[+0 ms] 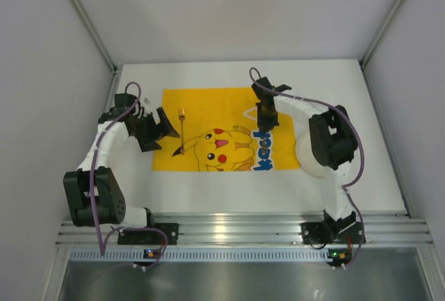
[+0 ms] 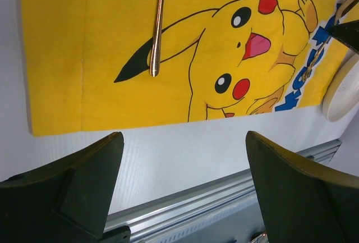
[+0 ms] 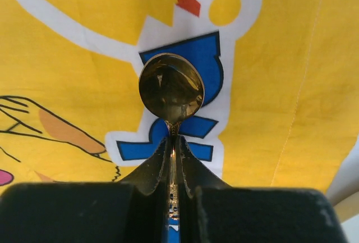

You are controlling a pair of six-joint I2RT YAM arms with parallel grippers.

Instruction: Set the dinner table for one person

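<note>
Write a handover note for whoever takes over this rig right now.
Left gripper: open, empty, at the mat's left side.
Right gripper: shut on the gold spoon, over the blue lettering near the yellow Pikachu mat's right end.
Done: mat spread on the dinner table; a gold utensil, type unclear, lies on its left part.
To do: set the spoon down; the white plate sits off the mat's right edge and probably belongs on it.

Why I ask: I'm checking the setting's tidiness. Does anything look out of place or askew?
The white plate sits off the yellow mat, beside its right edge on the bare dinner table, though a gold utensil already lies on the mat's left part. Nothing looks spilled or damaged.
</note>
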